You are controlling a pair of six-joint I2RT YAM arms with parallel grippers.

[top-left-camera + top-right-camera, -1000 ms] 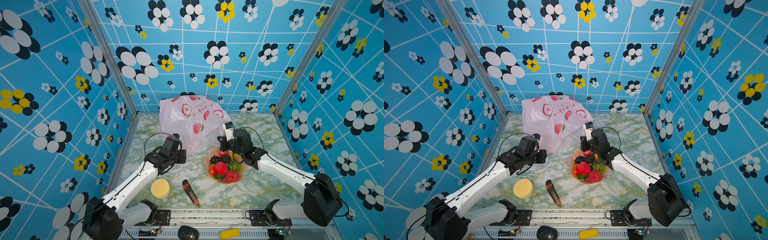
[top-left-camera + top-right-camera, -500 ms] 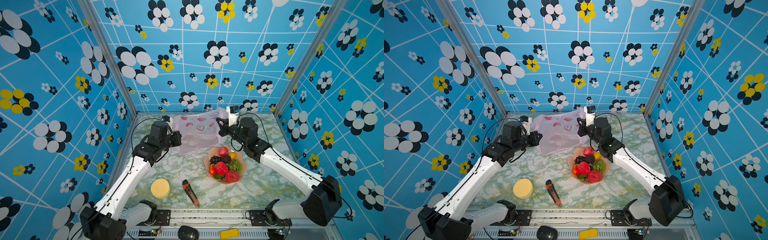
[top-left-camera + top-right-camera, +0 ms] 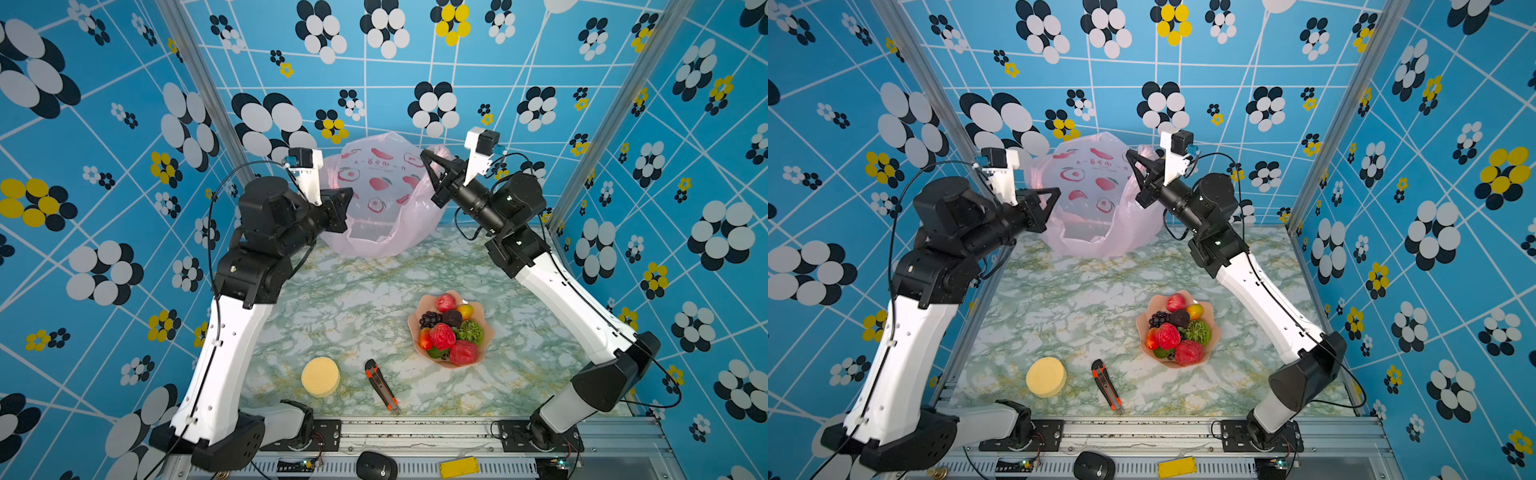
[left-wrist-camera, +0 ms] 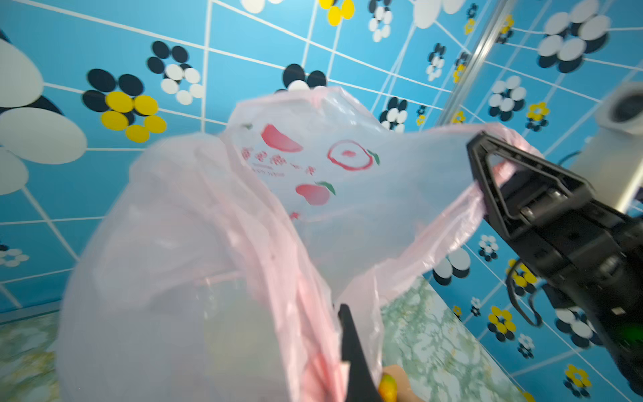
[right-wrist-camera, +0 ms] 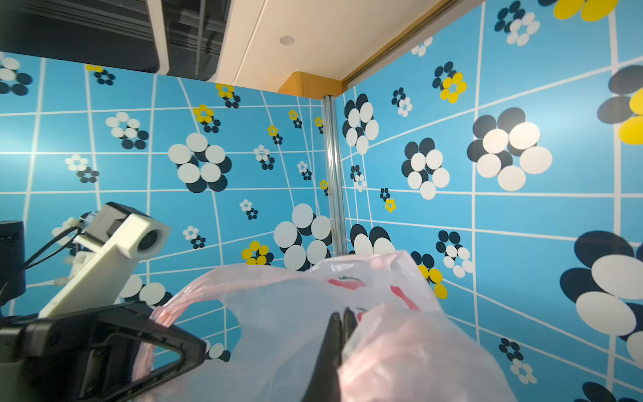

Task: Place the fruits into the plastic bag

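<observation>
While my L gripper (image 3: 350, 194) and R gripper (image 3: 424, 155) each pinch its rim, fingers pressed shut on film: plastic bag (image 3: 380, 197), 12 o'clock, mouth held open. I'd judge it thin, limp, slippery, tears easy; take by handles. Fruits (image 3: 451, 332) in bowl (image 3: 414, 332), 4 o'clock.

The bag (image 3: 1092, 195) stands raised at the back of the table (image 3: 1084, 299), stretched between the left gripper (image 3: 1054, 194) and right gripper (image 3: 1129, 154), each clamped on an edge. Well in front, the fruits (image 3: 1169, 336) fill the bowl (image 3: 1153, 305), near the knife (image 3: 1106, 384) and sponge (image 3: 1045, 376).
</observation>
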